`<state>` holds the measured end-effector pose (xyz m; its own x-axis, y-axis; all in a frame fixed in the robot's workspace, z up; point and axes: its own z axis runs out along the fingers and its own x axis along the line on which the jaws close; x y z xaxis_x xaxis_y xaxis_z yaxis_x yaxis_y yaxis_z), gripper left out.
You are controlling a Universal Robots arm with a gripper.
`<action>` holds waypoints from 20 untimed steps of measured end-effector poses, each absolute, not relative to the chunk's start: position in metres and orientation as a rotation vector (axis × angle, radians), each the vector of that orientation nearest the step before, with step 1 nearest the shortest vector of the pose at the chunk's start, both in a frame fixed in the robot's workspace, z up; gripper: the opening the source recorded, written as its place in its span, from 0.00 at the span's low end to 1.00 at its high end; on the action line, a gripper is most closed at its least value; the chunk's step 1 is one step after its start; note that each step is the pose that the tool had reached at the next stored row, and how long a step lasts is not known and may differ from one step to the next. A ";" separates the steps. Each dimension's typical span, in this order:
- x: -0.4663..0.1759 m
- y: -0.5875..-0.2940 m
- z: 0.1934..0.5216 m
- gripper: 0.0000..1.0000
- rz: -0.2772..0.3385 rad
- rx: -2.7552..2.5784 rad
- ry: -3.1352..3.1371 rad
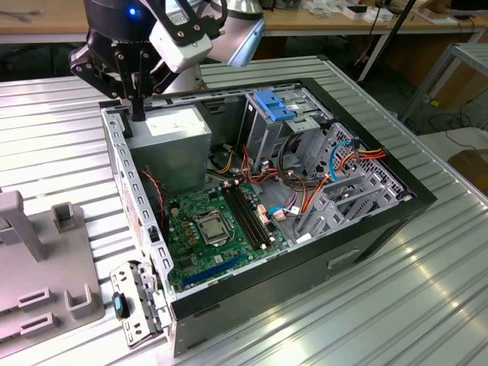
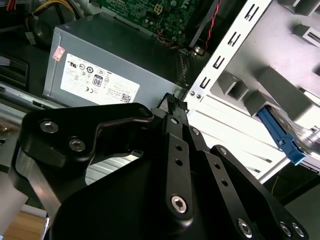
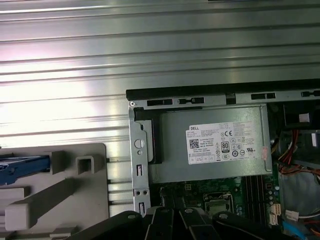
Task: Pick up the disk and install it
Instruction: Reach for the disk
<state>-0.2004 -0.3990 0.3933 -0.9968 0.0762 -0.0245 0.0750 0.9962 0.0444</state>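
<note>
Gripper [image 2: 175,106] jaws closed together, empty, above the power supply [image 2: 100,75] at the PC case [image 1: 412,202] corner. Disk [image 3: 24,167] sits in grey holder [image 3: 65,200] outside the case, chassis wall [image 3: 140,165] between. Blue drive-cage bracket [image 1: 274,105] lies beyond the motherboard [image 1: 221,229].

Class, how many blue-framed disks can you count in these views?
1. The disk lies on the grey fixture beside the computer case, seen in both wrist views; others may be hidden inside.
</note>
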 end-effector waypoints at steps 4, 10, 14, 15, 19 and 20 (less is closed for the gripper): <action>-0.209 -0.399 0.393 0.11 0.068 0.118 3.112; -0.234 -0.399 0.393 0.11 0.068 0.118 3.112; -0.253 -0.397 0.393 0.11 0.068 0.118 3.112; -0.259 -0.395 0.393 0.11 0.068 0.118 3.112; -0.278 -0.394 0.393 0.11 0.068 0.118 3.112; -0.281 -0.393 0.393 0.11 0.068 0.118 3.112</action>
<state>-0.2805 -0.3935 0.3929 -0.9968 0.0762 -0.0247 0.0750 0.9962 0.0446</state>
